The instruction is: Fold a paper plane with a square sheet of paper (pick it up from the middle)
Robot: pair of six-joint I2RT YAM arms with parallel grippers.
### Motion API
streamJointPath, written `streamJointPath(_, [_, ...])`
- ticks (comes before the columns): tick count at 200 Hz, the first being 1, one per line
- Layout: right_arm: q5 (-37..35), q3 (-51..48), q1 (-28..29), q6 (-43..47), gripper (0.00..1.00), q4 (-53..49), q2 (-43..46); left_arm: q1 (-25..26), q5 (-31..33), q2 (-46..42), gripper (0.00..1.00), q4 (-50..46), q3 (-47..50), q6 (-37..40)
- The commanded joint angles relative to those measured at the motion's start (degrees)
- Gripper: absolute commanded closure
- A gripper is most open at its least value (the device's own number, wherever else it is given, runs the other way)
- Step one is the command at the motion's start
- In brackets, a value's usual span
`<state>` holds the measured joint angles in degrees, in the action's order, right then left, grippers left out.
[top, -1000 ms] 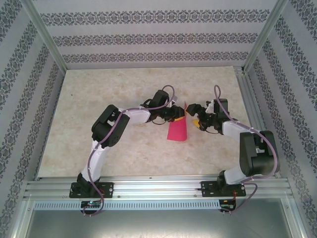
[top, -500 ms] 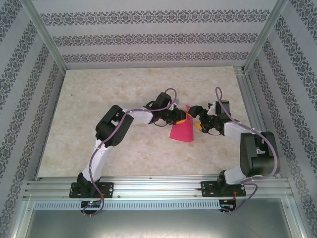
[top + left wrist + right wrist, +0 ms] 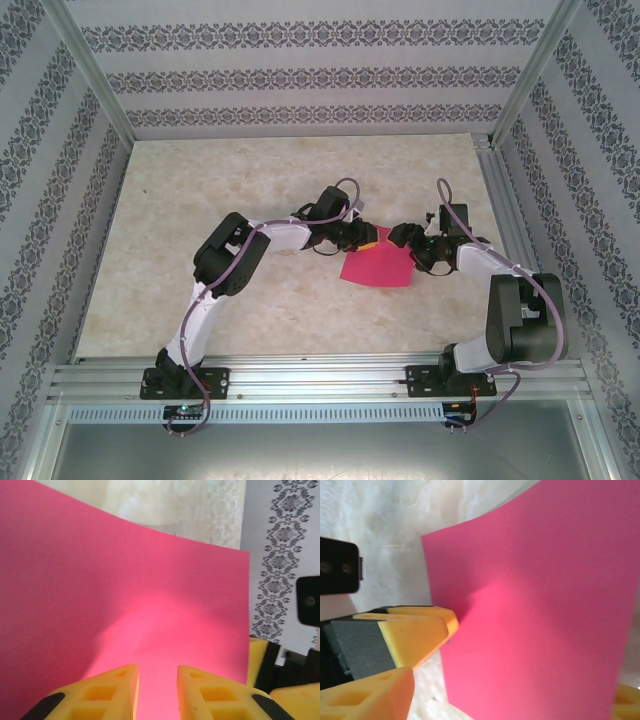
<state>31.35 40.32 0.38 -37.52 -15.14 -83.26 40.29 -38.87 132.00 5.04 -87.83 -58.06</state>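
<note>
The pink sheet of paper (image 3: pixel 380 268) hangs between the two grippers at the middle of the table, its lower part spread toward the near side. My left gripper (image 3: pixel 366 238) is partly open around its upper left part. In the left wrist view the sheet (image 3: pixel 125 580) bulges up between the yellow fingers (image 3: pixel 115 685), which stand a little apart around it. My right gripper (image 3: pixel 400 240) is at the sheet's right edge, open. In the right wrist view the sheet (image 3: pixel 535 605) passes between its widely spread fingers (image 3: pixel 370 695), and the left gripper's finger (image 3: pixel 420 630) touches the sheet's edge.
The marble-patterned table top (image 3: pixel 200 200) is bare around the arms. Patterned walls and metal frame posts (image 3: pixel 95 75) enclose it. An aluminium rail (image 3: pixel 320 375) runs along the near edge by the arm bases.
The sheet has gone from a narrow hanging cone to a wider, flatter shape spread to the right. The right gripper has moved in around its right edge and its jaws have narrowed.
</note>
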Motion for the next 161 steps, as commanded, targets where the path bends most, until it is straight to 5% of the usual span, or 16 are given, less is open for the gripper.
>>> streamJointPath(1, [-6.67,3.54,0.98,5.89,0.37,-9.2,1.61,0.08,2.52,-4.14,0.72,-2.04,0.09,2.99])
streamJointPath(55, [-14.51,9.27,5.2,10.65,0.78,-17.24,-0.49,-1.4,4.44,-7.97,0.72,-0.95,3.64,3.32])
streamJointPath(68, [-18.18,12.86,7.0,12.27,0.8,-21.39,-1.8,-1.88,5.91,-9.35,0.72,-1.35,5.02,3.88])
streamJointPath(113, [-23.33,23.15,13.2,15.13,0.73,-28.68,-8.64,-3.61,5.51,-10.4,0.7,-1.03,7.01,3.89])
streamJointPath(161, [-17.97,23.76,14.7,9.92,0.38,-23.83,-7.1,-3.54,2.13,-6.13,0.71,4.64,6.9,-1.15])
